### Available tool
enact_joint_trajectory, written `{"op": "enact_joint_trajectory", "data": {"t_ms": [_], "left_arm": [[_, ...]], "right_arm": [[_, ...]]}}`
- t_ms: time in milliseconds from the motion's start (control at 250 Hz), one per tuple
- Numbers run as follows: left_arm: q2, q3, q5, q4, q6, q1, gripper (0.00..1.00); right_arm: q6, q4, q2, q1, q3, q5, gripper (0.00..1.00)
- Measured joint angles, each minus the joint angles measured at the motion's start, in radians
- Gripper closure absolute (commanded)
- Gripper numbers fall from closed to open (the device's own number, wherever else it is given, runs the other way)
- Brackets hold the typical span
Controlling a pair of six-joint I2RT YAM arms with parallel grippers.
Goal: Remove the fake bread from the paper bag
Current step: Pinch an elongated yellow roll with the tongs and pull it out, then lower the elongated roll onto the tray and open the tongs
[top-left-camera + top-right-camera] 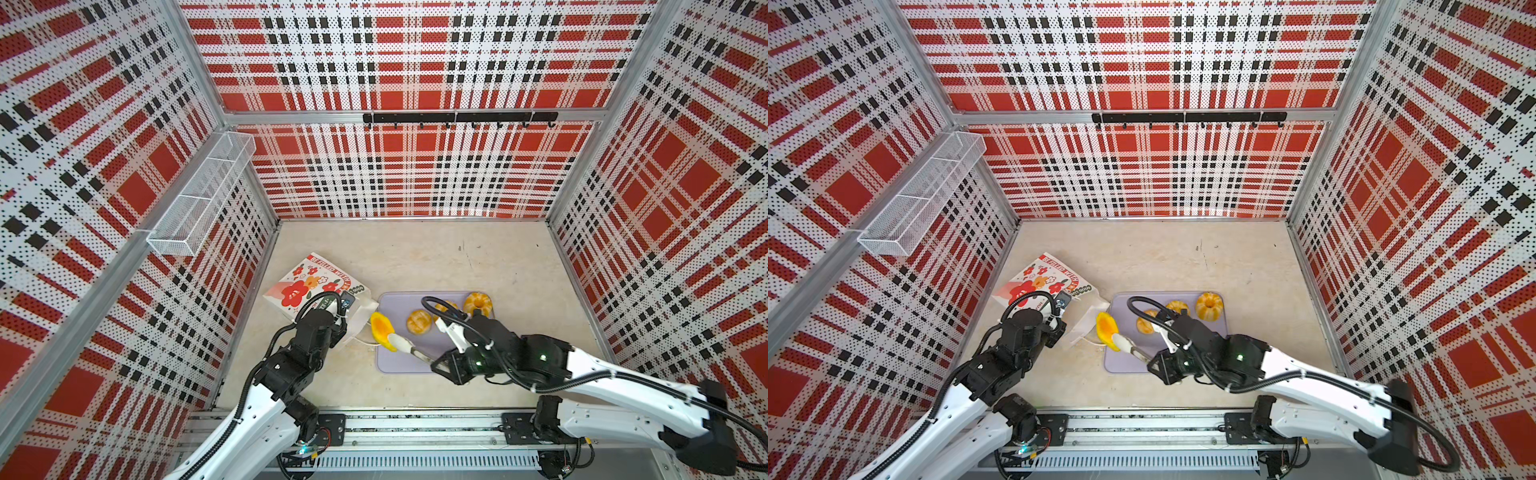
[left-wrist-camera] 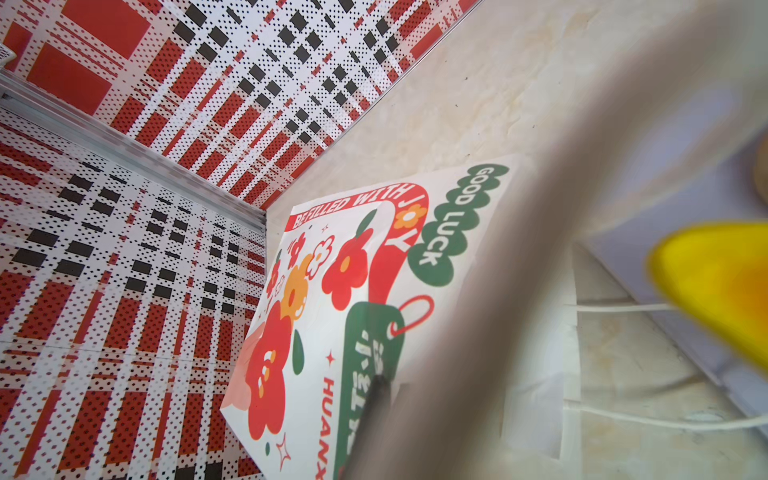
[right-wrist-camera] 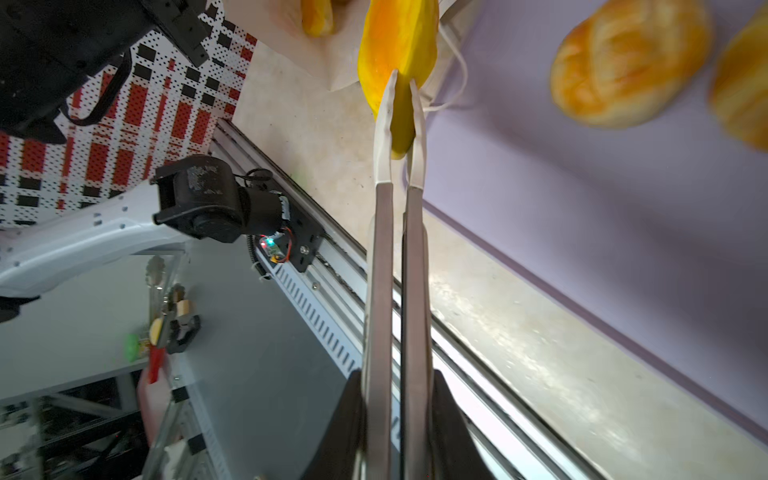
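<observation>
1. The right gripper (image 3: 397, 415) is closed tight on the steel arms of a pair of metal tongs (image 3: 380, 249) with white tips. The tongs reach out from it towards the bag.
2. The white tips pinch the near end of a glossy yellow long loaf (image 3: 395, 37). In both top views the long loaf (image 1: 382, 330) is over the left edge of the tray, between the tray and the bag's mouth. Its long axis runs diagonally, with the free end pointing at the mouth.
3. The left gripper (image 1: 337, 313) is closed on the upper rim of the mouth of the white paper bag (image 1: 307, 282), which has red flower prints. The bag lies on its side, printed face up. Its base points to the far left corner and its mouth to the tray.
4. A white cord handle (image 1: 365, 341) trails on the desk (image 1: 457, 257) under the loaf.
5. The flat lavender tray (image 1: 399, 361) lies just right of the bag. On it are a golden oval roll (image 1: 419, 322) and a fluted ring bun (image 1: 478, 302). A third bread (image 1: 446, 307) is half hidden by the right arm's black cable.
6. A white wire mesh basket (image 1: 203, 195) hangs on the left wall, and a black hook rail (image 1: 459, 117) is on the back wall. Both are well apart from the work.
7. Only the right wrist view shows another yellow bread end (image 3: 318, 16) at the bag's mouth. The left wrist view shows the green "GOOD LUCK" print. There, the bag's raised rim is a blur across the frame.
</observation>
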Motion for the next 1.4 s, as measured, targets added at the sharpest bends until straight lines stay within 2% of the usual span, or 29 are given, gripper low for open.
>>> {"op": "enact_joint_trajectory", "data": {"t_ms": [100,236,428,764,988,1036,1148,1400], "left_arm": [[0.000,0.000,0.001,0.000,-0.005,0.000,1.00],[-0.006,0.000,0.002,-0.002,-0.010,0.001,1.00],[-0.016,-0.004,0.003,-0.002,-0.017,0.001,1.00],[-0.016,-0.006,0.008,-0.002,-0.023,0.001,1.00],[-0.019,-0.006,0.010,-0.003,-0.027,0.001,1.00],[-0.021,-0.006,0.010,-0.003,-0.027,0.001,1.00],[-0.025,-0.006,0.011,-0.004,-0.029,0.001,1.00],[-0.032,-0.006,0.015,-0.006,-0.031,0.001,1.00]], "right_arm": [[-0.074,-0.164,-0.062,-0.024,0.036,0.085,1.00],[-0.161,-0.355,-0.051,-0.093,0.100,0.197,1.00],[-0.199,-0.560,-0.047,-0.122,0.186,0.312,1.00],[-0.209,-0.675,-0.183,-0.122,0.196,0.310,1.00],[-0.175,-0.644,-0.039,-0.122,0.171,0.291,1.00],[-0.162,-0.623,-0.015,-0.122,0.155,0.291,0.88],[-0.126,-0.598,0.010,-0.123,0.139,0.277,0.70],[-0.058,-0.577,0.003,-0.124,0.108,0.244,0.56]]}}
